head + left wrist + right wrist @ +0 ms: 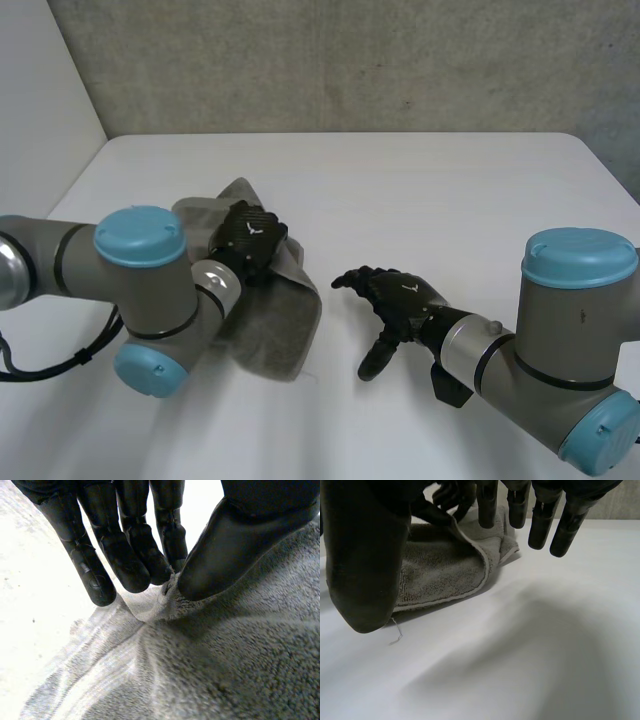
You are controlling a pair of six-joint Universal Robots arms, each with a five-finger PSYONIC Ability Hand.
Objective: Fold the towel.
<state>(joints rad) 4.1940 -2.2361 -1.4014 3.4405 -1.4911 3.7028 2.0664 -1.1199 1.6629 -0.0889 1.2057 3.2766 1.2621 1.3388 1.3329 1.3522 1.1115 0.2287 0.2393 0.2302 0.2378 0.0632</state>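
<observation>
The left robot hand (250, 238) pinches a raised fold of the grey towel (275, 335) between thumb and fingertips; the rest lies crumpled beneath it on the white worktop (450, 190). The right robot hand (400, 298) hangs just beside the towel, fingers loosely spread, holding nothing.

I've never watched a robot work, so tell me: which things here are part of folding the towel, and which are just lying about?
Part of the job: grey towel; left hand, pinching it; right hand, open beside it.
Just there: white table; thin thread by the towel's edge.
</observation>
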